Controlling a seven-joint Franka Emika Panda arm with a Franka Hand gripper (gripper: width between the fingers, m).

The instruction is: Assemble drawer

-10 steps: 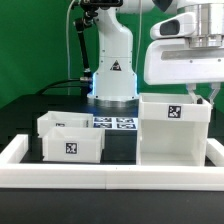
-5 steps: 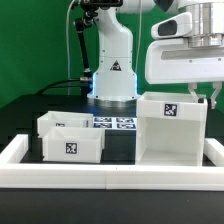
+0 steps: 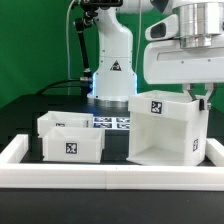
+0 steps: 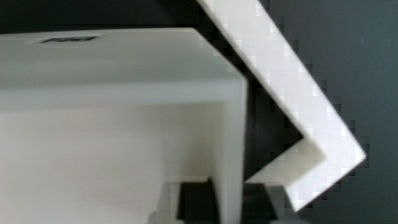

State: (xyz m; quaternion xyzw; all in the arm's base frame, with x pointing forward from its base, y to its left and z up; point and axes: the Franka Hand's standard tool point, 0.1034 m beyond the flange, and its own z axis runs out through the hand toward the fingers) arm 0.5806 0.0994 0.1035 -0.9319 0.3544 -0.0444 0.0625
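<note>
The white drawer casing (image 3: 165,132) stands at the exterior view's right, turned at an angle, with its open front toward the camera and a tag on its top edge. My gripper (image 3: 205,98) is shut on the casing's right wall from above. In the wrist view the thin white wall (image 4: 238,140) runs between my two dark fingers (image 4: 199,203), with my gripper (image 4: 237,192) closed on it. Two shallow white trays sit at the left: one in front (image 3: 73,146) with a tag and one behind it (image 3: 58,122).
A long low white border rail (image 3: 110,179) runs along the front and up both sides; it also shows in the wrist view (image 4: 294,90). The marker board (image 3: 115,122) lies behind the trays, in front of the robot base (image 3: 112,78).
The casing has turned and shifted toward the exterior view's left, its right side now showing, while my gripper keeps hold of its right wall. The trays have not moved.
</note>
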